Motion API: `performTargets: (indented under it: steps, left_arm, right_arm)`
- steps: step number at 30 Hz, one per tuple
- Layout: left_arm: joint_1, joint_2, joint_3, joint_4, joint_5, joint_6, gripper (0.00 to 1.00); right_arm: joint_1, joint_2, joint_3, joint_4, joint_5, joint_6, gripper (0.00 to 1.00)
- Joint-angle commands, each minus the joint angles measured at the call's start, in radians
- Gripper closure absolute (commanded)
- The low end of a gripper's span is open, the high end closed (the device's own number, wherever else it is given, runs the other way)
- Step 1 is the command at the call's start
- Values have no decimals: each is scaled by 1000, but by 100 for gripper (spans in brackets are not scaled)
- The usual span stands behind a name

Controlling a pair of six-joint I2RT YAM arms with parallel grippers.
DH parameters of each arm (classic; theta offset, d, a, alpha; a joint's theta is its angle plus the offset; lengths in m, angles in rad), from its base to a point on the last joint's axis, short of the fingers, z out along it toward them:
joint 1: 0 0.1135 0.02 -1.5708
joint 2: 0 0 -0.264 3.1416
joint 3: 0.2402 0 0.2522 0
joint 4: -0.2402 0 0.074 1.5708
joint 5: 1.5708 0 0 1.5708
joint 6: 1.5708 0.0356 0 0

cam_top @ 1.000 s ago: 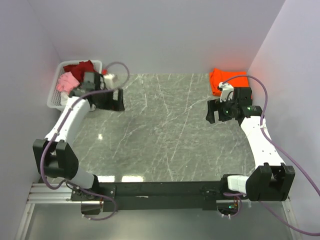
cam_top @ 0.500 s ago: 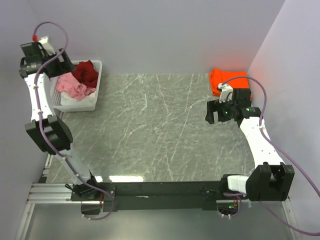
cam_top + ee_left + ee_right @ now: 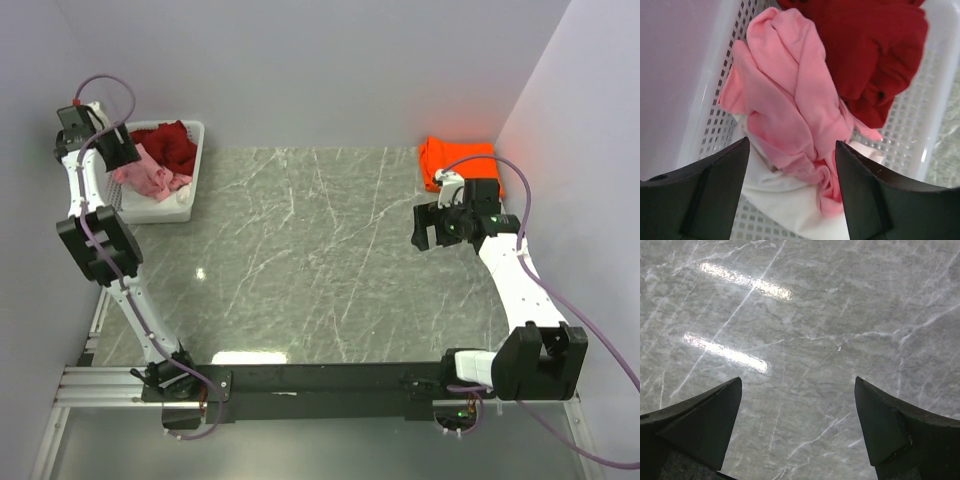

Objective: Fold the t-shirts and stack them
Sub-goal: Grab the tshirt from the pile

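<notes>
**Left arm at the basket, right arm waiting.** The left tool was poised over the white lattice basket at the far left corner of the counter. Its jaws stood apart and held nothing, and the bunched pink t-shirt lay directly below the gap. The right tool hung wide and empty over bare counter. It was just on the near side of the orange t-shirt, which lay in a compact pile at the far right corner.

The step in hand appeared to be drawing the pink t-shirt out of the basket. To do it well, the left tool should come down on the thick twisted ridge of pink cloth and close on that layer alone. It should stay clear of the dark red t-shirt beside it, and the lift should be straight up so that neither cloth nor basket wall drags.

The left wrist view and the overhead view both revealed a white t-shirt lying under the pink one. The overhead view alone showed the orange t-shirt and where the two arms stood. The right wrist view showed only veined counter and glare between that tool's fingers.
</notes>
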Motion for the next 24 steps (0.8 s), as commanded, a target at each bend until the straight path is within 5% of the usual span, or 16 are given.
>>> performTargets:
  steps: [1,9,12,18,24]
  left_arm:
    - [-2,44,38,55,-13,25,26]
    - [-9,118,55,139,60,25,30]
    - [-12,138,73,158,74,32,42]
    - [-15,93,70,205,83,40,100]
    - [-15,-29,47,239,48,64,100]
  right_arm:
    - [4,17,40,-8,22,-27,0]
    - [5,63,58,-14,51,-42,0]
    - [5,74,54,-13,51,-41,0]
    - [5,88,60,-17,51,-39,0]
    - [5,96,69,-22,41,-42,0]
